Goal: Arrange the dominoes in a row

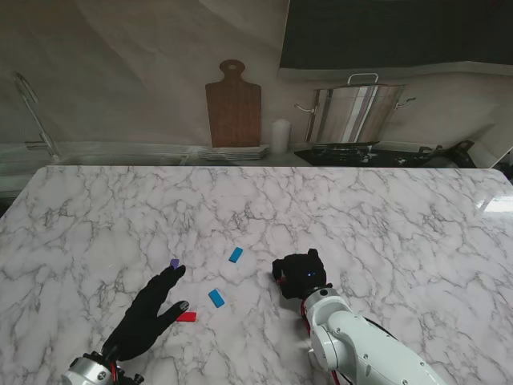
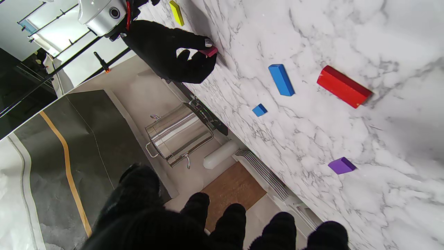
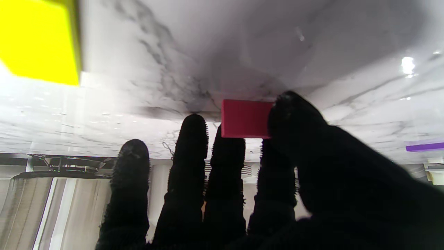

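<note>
Six dominoes: two blue [image 1: 236,255], one red [image 1: 187,317], purple [image 1: 175,263], yellow [image 2: 177,13]; right hand [image 1: 300,274] pinches the pink domino [image 3: 245,118]; left hand [image 1: 148,317] splayed, empty.

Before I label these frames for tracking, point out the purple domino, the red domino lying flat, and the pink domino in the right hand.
Purple domino [image 2: 341,165]: left wrist view, top face.
Red domino [image 2: 343,86]: left wrist view, long face.
Pink domino [image 3: 245,118]: right wrist view, exposed face.

Beyond your marble table [image 1: 385,208], you have a wooden cutting board [image 1: 233,104] leaning on the wall, a white candle [image 1: 279,136] just right of it, and a steel stockpot [image 1: 354,112] on the stove [image 1: 377,154].
</note>
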Controlling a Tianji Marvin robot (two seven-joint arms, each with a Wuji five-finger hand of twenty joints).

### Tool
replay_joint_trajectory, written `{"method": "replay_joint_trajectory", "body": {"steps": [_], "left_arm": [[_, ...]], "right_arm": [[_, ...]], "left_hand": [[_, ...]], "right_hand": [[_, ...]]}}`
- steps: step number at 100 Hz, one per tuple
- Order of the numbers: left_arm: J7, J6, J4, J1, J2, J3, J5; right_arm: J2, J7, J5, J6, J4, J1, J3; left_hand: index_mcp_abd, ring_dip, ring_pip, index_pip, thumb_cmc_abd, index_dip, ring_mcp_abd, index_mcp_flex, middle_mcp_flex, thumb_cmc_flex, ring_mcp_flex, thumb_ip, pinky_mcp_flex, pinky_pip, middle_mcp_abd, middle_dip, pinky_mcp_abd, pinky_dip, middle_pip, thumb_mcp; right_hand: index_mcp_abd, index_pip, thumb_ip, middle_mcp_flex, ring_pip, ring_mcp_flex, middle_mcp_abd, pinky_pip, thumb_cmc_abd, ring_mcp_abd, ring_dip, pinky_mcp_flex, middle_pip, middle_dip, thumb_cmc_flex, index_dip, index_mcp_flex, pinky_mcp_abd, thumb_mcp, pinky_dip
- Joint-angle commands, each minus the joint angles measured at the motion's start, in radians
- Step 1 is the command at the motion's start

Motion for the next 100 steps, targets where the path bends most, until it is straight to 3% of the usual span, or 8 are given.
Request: {"method": "replay_joint_trajectory", "body": {"steps": [1,17,32,57,63,71,78,100], "left_arm": [[-0.015,-0.001,0.0,0.005,0.0,0.002,0.0],[-0.014,0.0,0.0,0.005,0.0,0.002,0.0],[-0.015,0.003,-0.002,0.005,0.0,0.003,0.0],[-0.015,0.005,-0.001,0.004,0.001,0.004,0.001],[-0.016,0.005,-0.001,0.004,0.001,0.004,0.001],[-0.018,0.005,-0.001,0.004,0.001,0.005,0.002],[-0.024,0.005,-0.002,0.005,0.003,0.004,0.002],[-0.027,0.008,-0.005,0.006,0.003,0.002,0.002]], "right_arm": [[0.002,0.004,0.0,0.007,0.008,-0.007,-0.001],[-0.001,-0.007,0.006,0.007,0.018,-0.001,-0.007],[-0.007,-0.022,0.017,0.008,0.029,0.006,-0.011],[-0.009,-0.035,0.018,-0.003,-0.012,-0.026,0.029],[-0.009,-0.033,0.024,-0.008,-0.029,-0.038,0.042],[-0.004,-0.025,0.009,-0.009,-0.049,-0.048,0.051],[-0.002,-0.023,0.001,-0.011,-0.058,-0.053,0.056],[-0.002,-0.035,-0.004,-0.019,-0.059,-0.057,0.064]], "left_hand": [[-0.018,0.001,-0.003,-0.015,0.023,-0.017,-0.028,-0.027,-0.027,0.027,-0.02,0.021,0.001,0.003,-0.023,-0.011,-0.019,0.015,-0.003,-0.01],[-0.019,0.001,-0.003,-0.015,0.023,-0.017,-0.028,-0.027,-0.027,0.026,-0.02,0.021,0.001,0.003,-0.023,-0.012,-0.019,0.016,-0.004,-0.011],[-0.019,0.0,-0.003,-0.015,0.024,-0.017,-0.028,-0.027,-0.027,0.027,-0.02,0.021,0.001,0.003,-0.023,-0.012,-0.02,0.016,-0.004,-0.01],[-0.018,0.0,-0.003,-0.016,0.024,-0.019,-0.028,-0.027,-0.027,0.028,-0.02,0.021,0.001,0.003,-0.023,-0.013,-0.02,0.016,-0.004,-0.01],[-0.018,0.0,-0.003,-0.016,0.025,-0.019,-0.028,-0.027,-0.028,0.027,-0.021,0.021,0.001,0.003,-0.023,-0.013,-0.02,0.016,-0.004,-0.01],[-0.017,-0.001,-0.004,-0.015,0.024,-0.019,-0.027,-0.026,-0.028,0.027,-0.021,0.021,0.001,0.003,-0.023,-0.014,-0.02,0.016,-0.004,-0.01],[-0.016,-0.003,-0.006,-0.015,0.025,-0.019,-0.028,-0.027,-0.03,0.026,-0.022,0.021,0.001,0.003,-0.023,-0.016,-0.02,0.016,-0.006,-0.011],[-0.012,-0.012,-0.007,-0.012,0.025,-0.015,-0.026,-0.025,-0.029,0.026,-0.022,0.021,0.001,0.002,-0.023,-0.025,-0.021,0.013,-0.008,-0.01]], "right_hand": [[-0.014,0.03,0.005,-0.021,0.021,0.006,-0.002,0.007,-0.039,0.026,0.018,-0.013,0.051,0.01,-0.008,0.025,-0.024,0.002,0.015,0.018],[-0.039,0.049,0.004,-0.006,0.029,0.015,-0.003,0.01,-0.012,0.026,0.02,-0.008,0.059,0.011,0.006,0.036,0.007,0.003,0.009,0.02],[-0.086,0.086,0.005,0.016,0.039,0.028,-0.001,0.014,0.041,0.029,0.022,-0.002,0.06,0.011,0.034,0.046,0.103,0.006,-0.009,0.021],[-0.083,0.102,0.007,0.002,0.027,0.01,0.006,0.011,0.03,0.029,0.016,-0.01,0.044,0.004,0.027,0.05,0.129,0.003,-0.01,0.02],[-0.109,0.091,0.007,-0.053,-0.001,-0.069,0.011,0.006,0.006,0.02,0.008,-0.038,0.034,0.009,0.012,0.033,0.152,-0.018,-0.003,0.02],[-0.142,0.078,0.004,-0.118,0.031,-0.167,-0.004,0.014,-0.028,0.003,0.03,-0.073,0.057,0.035,-0.003,0.0,0.183,-0.045,0.003,0.033],[-0.142,0.08,0.003,-0.119,0.078,-0.178,-0.015,0.026,-0.038,-0.003,0.05,-0.075,0.098,0.071,-0.002,-0.013,0.191,-0.051,0.006,0.045],[-0.165,0.09,0.005,-0.002,0.22,-0.092,-0.046,0.039,-0.027,-0.008,0.107,-0.045,0.24,0.18,0.005,-0.002,0.182,-0.029,0.011,0.059]]}}
